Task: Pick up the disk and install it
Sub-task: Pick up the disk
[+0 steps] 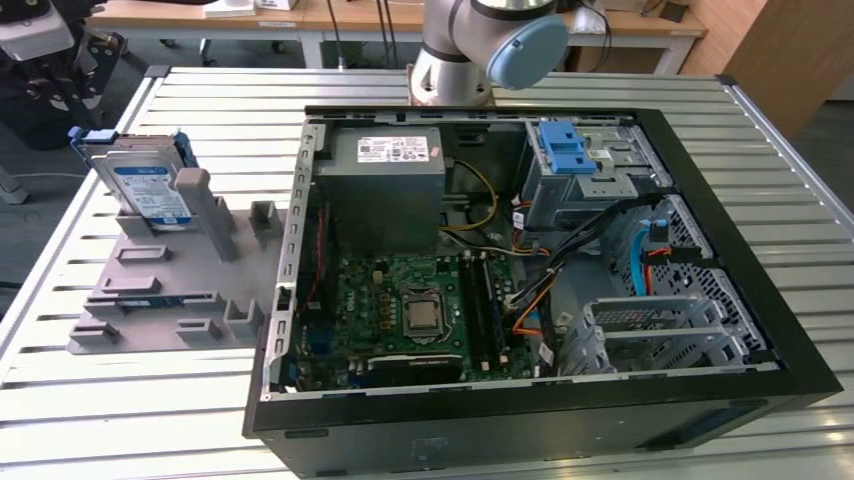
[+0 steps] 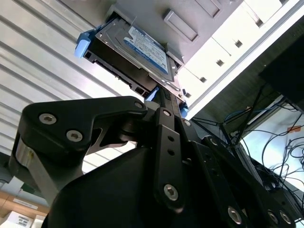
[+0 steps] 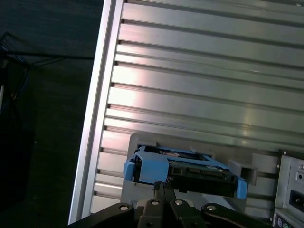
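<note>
The disk [image 1: 144,185] stands on edge in a grey holder [image 1: 160,290] on the table, at the exterior view's left. It is silver with a blue-and-white label and a blue bracket around it. In both wrist views the disk [image 2: 142,47] [image 3: 190,171] lies just ahead of my fingertips. My gripper [image 3: 163,186] [image 2: 167,95] has its two thin fingers pressed together, so it is shut, with the tips at the disk's bracket edge. I cannot tell whether they touch it. In the exterior view the gripper [image 1: 54,75] hangs beyond the disk near the table's far left corner.
An open black computer case [image 1: 747,400] lies to the holder's right, with a grey power supply box [image 1: 387,190], a motherboard [image 1: 414,310] and a drive cage with a blue latch [image 1: 574,155]. The arm's base [image 1: 467,50] stands behind the case. The table edge [image 3: 92,123] runs close by.
</note>
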